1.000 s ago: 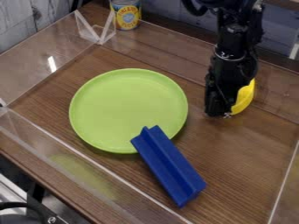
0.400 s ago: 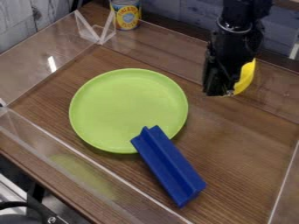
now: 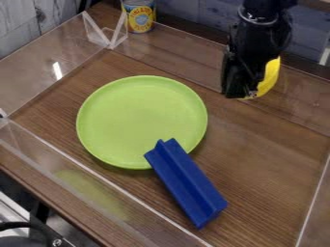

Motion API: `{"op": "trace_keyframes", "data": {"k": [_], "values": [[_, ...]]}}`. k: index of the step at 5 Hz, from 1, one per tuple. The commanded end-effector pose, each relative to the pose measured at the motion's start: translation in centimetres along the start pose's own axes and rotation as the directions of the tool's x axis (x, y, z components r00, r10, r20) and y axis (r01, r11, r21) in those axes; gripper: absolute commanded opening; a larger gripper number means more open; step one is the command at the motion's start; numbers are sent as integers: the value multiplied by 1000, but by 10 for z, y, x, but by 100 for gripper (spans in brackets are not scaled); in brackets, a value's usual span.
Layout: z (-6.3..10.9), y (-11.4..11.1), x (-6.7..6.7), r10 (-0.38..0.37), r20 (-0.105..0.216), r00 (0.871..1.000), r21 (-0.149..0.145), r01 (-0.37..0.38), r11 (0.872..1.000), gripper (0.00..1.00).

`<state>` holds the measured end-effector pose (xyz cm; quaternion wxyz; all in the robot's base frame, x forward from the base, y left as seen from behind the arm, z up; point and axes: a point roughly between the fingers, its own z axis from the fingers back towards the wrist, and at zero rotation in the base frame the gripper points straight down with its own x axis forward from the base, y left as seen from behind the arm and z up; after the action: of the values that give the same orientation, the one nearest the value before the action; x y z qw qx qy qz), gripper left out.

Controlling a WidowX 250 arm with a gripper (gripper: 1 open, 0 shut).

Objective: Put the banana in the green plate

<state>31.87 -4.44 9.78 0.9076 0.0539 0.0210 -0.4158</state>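
Observation:
The banana [image 3: 269,76], short and bright yellow, hangs above the wooden table at the upper right, held in my black gripper [image 3: 248,85], whose fingers are shut on it. Only its right side shows beside the fingers. The green plate [image 3: 139,121], a large round lime-green disc, lies flat on the table to the left of and below the gripper, with the upper end of the blue block over its lower right rim. Gripper and banana are apart from the plate, off its right rim.
A blue rectangular block [image 3: 184,180] lies partly over the plate's lower right rim. A yellow-labelled can [image 3: 139,15] stands at the back. Clear plastic walls [image 3: 39,145] border the wooden table on the left and front.
The gripper has lifted the banana off the table and risen; it now hangs higher than a second ago, slightly left. Plate and block have not moved.

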Motion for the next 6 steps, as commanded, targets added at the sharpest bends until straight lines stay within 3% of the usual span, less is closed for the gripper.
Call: {"op": "trace_keyframes", "data": {"k": [1,6], "values": [[26,3,-5,12,47,999,42,-14,999,0],[41,-8,-48,55,-14,998,32,-54,998,0]]}}
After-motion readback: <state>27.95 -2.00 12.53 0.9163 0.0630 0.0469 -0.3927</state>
